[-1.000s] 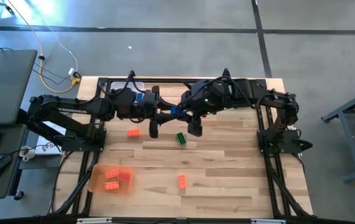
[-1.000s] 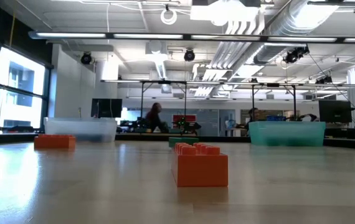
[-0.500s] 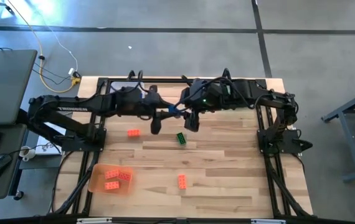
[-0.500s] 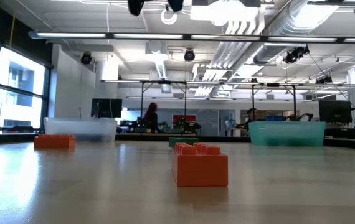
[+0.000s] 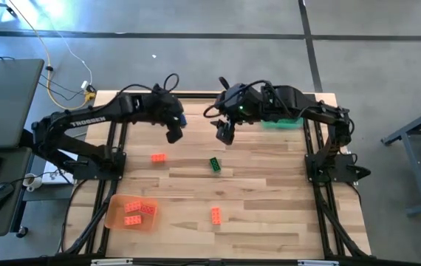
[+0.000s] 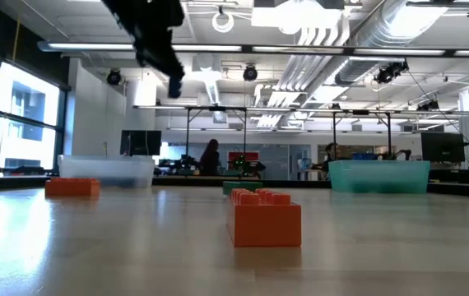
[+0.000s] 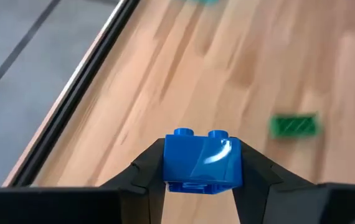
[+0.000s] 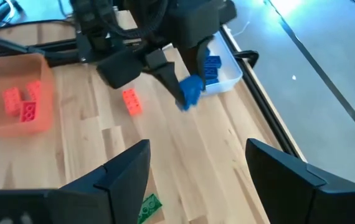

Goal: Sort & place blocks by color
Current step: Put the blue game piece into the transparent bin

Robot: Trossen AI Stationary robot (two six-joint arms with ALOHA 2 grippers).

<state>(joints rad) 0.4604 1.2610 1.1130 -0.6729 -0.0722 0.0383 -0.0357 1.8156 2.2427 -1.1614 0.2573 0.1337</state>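
— Where is the blue block [image 7: 202, 159] seen?
— It is clamped between the fingers of the left gripper [image 5: 173, 134], held above the table's [image 5: 269, 192] far side.
— And the right gripper [image 5: 225, 133]?
— It is held beside the left gripper, jaws spread wide, nothing gripped. A green block [image 5: 215, 164] lies below them on the wood.

Light wood plank table [image 5: 269, 192], dark frame round edges. Landmark = green brick [image 5: 215, 164], roughly mid-table. Orange brick [image 5: 158, 157] off toward left arm's side of it, well apart. Another orange brick [image 5: 216, 215] nearer front edge, almost straight in line with green one. Orange tray [image 5: 111, 213] at front-left corner, few orange bricks inside. Green tray [image 5: 284, 122] at back, right-arm side. Clear tray [image 8: 230, 76] at back-left, blue bricks in it.
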